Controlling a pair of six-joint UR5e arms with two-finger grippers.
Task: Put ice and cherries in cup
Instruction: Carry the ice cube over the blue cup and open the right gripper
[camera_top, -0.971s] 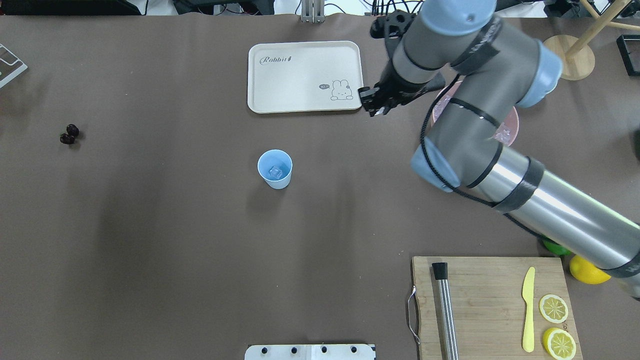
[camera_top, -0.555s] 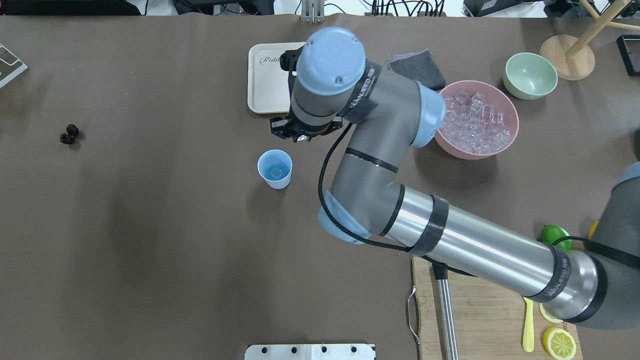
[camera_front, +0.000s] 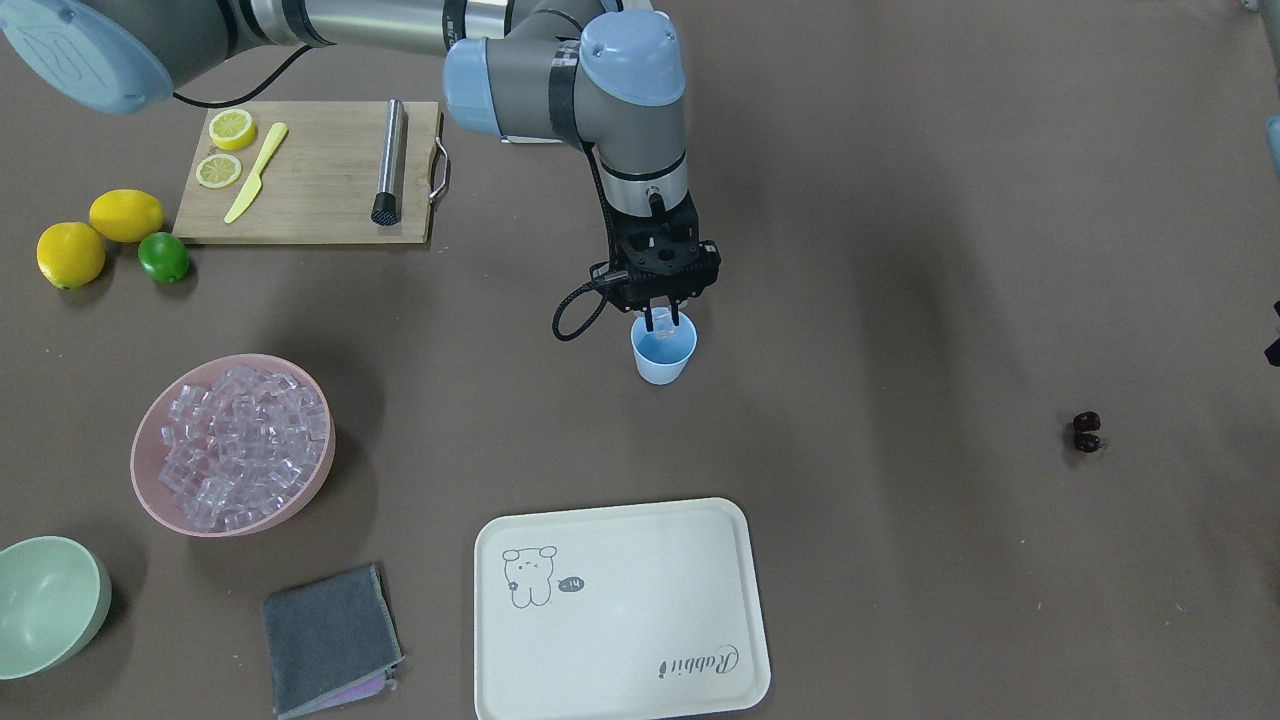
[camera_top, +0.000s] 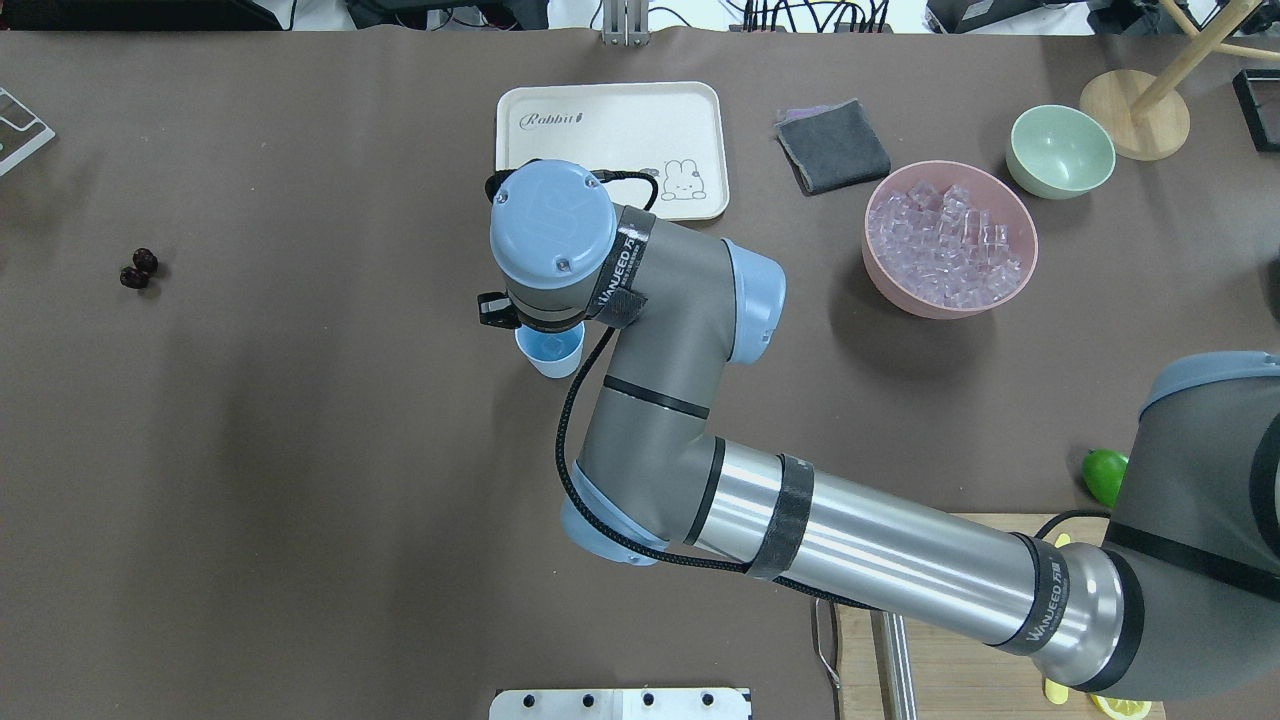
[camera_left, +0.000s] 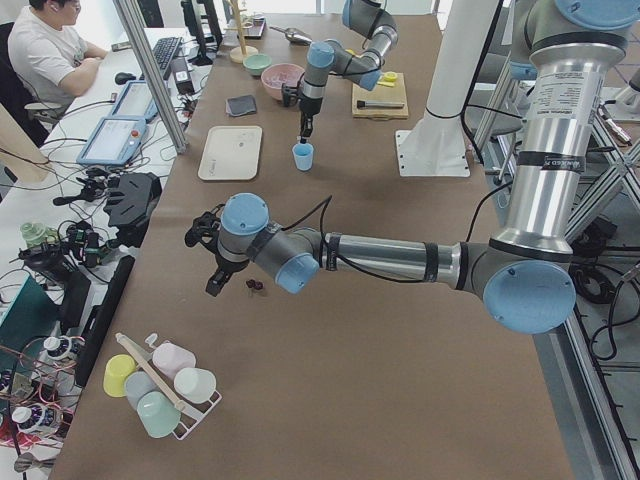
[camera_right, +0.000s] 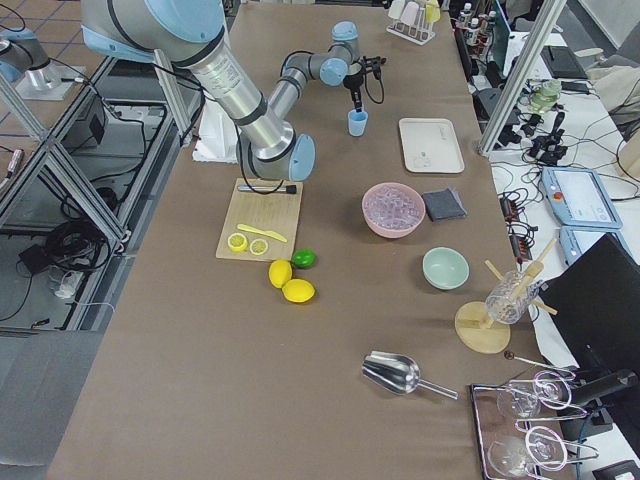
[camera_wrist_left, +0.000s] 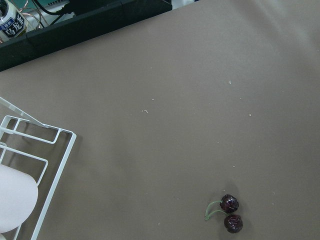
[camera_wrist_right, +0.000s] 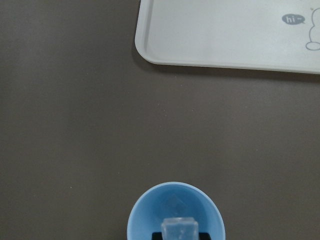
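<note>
front-facing view: you have the right gripper (camera_front: 661, 318) pointing straight down over the cup (camera_front: 663, 360), jaws pinched on one ice cube (camera_front: 661, 322) just above the rim. the rest of the ice (camera_front: 235, 445) is heaped in the pink bowl (camera_front: 150, 497), well apart from the cup; the cherries (camera_front: 1086, 432) lie on the bare table, well away on the opposite side. overhead view: the right wrist hides the gripper's fingers and only the far edge of the cup (camera_top: 555, 357), which stands near the tray (camera_top: 610, 130), on the robot's side of it. left-end view: the left gripper (camera_left: 212, 280) hangs just beside the cherries (camera_left: 255, 287); you cannot tell how its jaws stand. right-end view: the cup (camera_right: 357, 124) sits directly under the right gripper. left wrist view: the cherries (camera_wrist_left: 231, 214) show low and right, joined by a pale stem, with a wire rack (camera_wrist_left: 35, 150) at the left edge. right wrist view: the held cube is over the cup's (camera_wrist_right: 145, 212) mouth, a second cube lies on the cup's bottom, and the tray corner is beyond.
</note>
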